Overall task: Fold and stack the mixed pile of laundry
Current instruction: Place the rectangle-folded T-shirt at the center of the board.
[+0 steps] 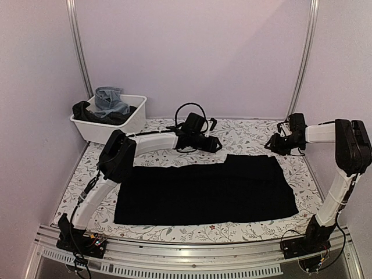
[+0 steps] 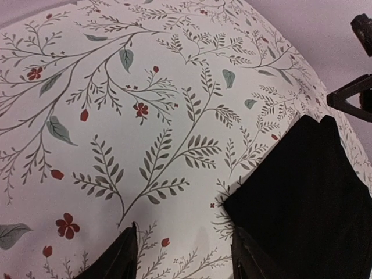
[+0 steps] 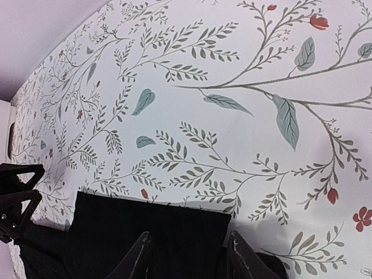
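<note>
While the large black cloth (image 1: 203, 192) lies spread flat on the floral table (image 1: 244, 133), both grippers hang by its far edge. The left gripper (image 2: 183, 261) is just beyond that edge, jaws apart over bare tabletop; the right gripper (image 3: 189, 258) is at the cloth's far right corner, jaws apart above the fabric, pinching nothing. Beyond the cloth's far left corner, a white bin (image 1: 132, 122) holds light blue jeans (image 1: 110, 100) and dark clothes (image 1: 87, 111).

The cloth (image 1: 203, 192) lies mid-table (image 1: 244, 136); the bin (image 1: 132, 123) holding clothes (image 1: 110, 102) stands behind, left.
</note>
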Controlling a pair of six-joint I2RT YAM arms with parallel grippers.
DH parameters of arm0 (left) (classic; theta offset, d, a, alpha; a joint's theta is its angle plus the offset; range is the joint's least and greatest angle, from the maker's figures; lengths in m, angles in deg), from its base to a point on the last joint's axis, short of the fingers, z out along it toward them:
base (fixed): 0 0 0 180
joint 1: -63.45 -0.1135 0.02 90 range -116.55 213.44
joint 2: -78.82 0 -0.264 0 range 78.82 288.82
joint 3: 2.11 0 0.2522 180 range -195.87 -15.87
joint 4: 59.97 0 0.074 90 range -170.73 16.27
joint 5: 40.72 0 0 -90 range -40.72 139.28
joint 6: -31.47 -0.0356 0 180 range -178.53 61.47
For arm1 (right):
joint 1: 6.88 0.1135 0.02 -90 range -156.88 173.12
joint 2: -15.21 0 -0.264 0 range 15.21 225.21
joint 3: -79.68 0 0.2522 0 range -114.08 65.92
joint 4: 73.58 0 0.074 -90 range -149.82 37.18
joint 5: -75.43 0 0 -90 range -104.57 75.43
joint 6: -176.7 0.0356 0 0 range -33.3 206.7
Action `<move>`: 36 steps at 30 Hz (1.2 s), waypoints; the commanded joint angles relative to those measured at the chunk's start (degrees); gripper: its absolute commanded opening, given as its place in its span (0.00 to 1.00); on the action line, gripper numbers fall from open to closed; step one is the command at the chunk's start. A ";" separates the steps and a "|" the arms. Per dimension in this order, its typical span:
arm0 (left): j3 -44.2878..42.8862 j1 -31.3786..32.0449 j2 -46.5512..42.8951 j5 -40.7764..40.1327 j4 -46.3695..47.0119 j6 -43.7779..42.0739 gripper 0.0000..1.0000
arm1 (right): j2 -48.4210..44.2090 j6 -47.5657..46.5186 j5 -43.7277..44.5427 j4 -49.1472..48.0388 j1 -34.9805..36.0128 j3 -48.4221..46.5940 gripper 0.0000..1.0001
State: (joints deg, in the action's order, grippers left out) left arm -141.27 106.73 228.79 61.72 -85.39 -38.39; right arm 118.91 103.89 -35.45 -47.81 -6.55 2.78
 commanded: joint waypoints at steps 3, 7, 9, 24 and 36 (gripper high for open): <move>-8.99 0.71 6.88 2.93 -2.90 2.31 0.56 | 4.10 -1.20 0.66 0.07 0.09 -1.62 0.42; -11.13 0.95 9.99 3.94 -2.48 3.99 0.56 | 6.33 -1.45 -0.27 -0.22 0.06 -1.81 0.39; -13.27 1.11 11.75 4.36 -3.25 4.46 0.56 | 6.96 -1.46 -0.45 -0.08 0.06 -2.10 0.39; -16.71 4.12 16.19 5.41 -4.53 4.16 0.53 | 7.33 -2.76 -2.36 0.72 1.82 -3.23 0.20; -17.43 5.09 17.03 5.94 -3.21 4.73 0.23 | 5.97 -2.69 -2.95 0.92 2.22 -3.06 0.00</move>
State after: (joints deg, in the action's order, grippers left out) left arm -158.49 111.39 243.11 66.90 -85.68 -34.24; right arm 126.05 101.25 -37.71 -47.18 -4.91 0.71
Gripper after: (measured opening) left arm 0.286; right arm 0.007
